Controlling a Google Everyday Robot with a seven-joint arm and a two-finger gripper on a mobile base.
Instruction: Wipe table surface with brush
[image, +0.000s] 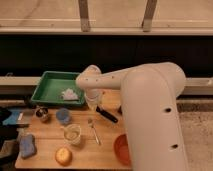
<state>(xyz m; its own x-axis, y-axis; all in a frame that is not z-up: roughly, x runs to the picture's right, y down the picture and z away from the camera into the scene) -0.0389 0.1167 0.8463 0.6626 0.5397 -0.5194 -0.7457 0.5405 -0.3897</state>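
Big white arm (150, 100) filling the right half of the view, reaching from 4 o'clock toward the centre, bent at a round white elbow (90, 79) near the middle. Hand (93, 104) hanging down under that elbow, just above the tabletop (47, 142), close to the right edge of the green tray (50, 90). Cannot tell whether its fingers are apart or together, and cannot tell whether anything is held.

Brush (107, 114) at about 4 o'clock from the hand, black handle slanting from upper left down to lower right. Cannot tell whether the hand touches it.

Green tray at 10 o'clock from the hand, on the far left part of the tabletop, with a small white crumpled thing (69, 93) inside near its right side.

Silver fork (93, 131) at 6 o'clock from the hand, lying almost straight. Clear glass cup (73, 134) just left of the fork. Blue cup (63, 116) at 8 o'clock from the hand, and a small dark round pot (41, 114) further left. Orange bowl (121, 148) at 5 o'clock, at the front edge, partly behind the arm. Yellow round fruit (63, 156) at 7 o'clock near the front edge. Blue sponge (27, 146) at the front left corner
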